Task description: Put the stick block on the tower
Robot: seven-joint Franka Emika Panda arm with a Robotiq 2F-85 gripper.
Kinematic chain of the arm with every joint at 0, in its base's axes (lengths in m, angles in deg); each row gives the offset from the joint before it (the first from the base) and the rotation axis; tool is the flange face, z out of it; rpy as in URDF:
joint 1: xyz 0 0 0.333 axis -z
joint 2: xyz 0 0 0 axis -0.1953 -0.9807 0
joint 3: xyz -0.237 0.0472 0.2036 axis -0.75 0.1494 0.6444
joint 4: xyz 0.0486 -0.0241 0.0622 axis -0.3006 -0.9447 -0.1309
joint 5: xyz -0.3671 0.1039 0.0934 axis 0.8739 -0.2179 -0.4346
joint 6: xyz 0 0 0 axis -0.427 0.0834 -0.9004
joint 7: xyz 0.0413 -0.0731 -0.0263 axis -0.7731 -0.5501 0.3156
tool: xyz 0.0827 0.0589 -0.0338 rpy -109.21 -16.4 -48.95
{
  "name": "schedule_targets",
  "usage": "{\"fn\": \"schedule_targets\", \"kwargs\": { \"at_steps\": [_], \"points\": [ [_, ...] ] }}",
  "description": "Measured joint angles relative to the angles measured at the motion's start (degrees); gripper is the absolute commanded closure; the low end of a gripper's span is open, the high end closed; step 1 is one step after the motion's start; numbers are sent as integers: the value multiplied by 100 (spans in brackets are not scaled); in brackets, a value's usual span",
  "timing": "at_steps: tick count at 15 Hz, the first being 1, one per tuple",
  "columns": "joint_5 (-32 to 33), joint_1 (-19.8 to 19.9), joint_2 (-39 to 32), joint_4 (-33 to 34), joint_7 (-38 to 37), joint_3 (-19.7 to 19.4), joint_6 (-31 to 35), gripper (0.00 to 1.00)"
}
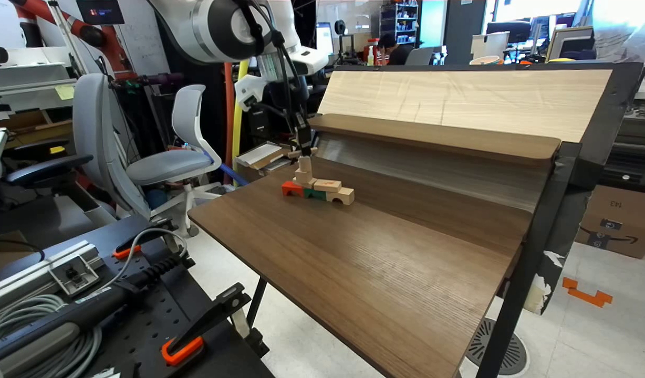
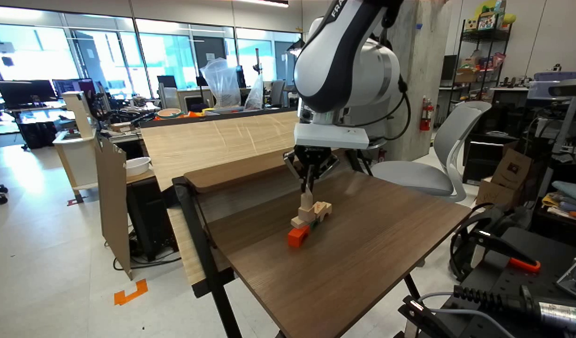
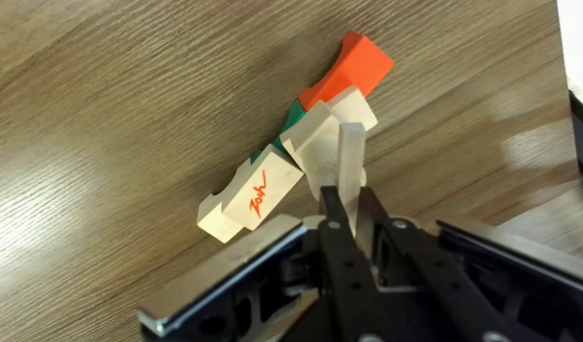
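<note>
Overhead, arm bent w/ gripper approx. vert. at top of tower, jaws clamped on stick block

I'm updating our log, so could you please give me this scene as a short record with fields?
held: thin pale stick, pinched by the end effector
stick position: just over or on the top of the tower; contact unclear
bottom row: red block, green block, tan arch
lettering: red "Zoch" on a tan block
support: brown table
remaining: stick not yet released
</note>
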Motion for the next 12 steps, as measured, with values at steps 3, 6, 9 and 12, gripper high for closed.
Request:
{"fn": "schedule_targets", "kwargs": {
  "at_steps": [3, 6, 9, 12],
  "points": [
    [5, -33, -8, 22, -29, -45, -70, 55],
    [8, -71, -34, 66, -42, -95, -77, 34],
    [7, -72, -34, 107, -42, -96, -77, 12],
    [7, -73, -14, 152, -42, -92, -77, 0]
  ]
}}
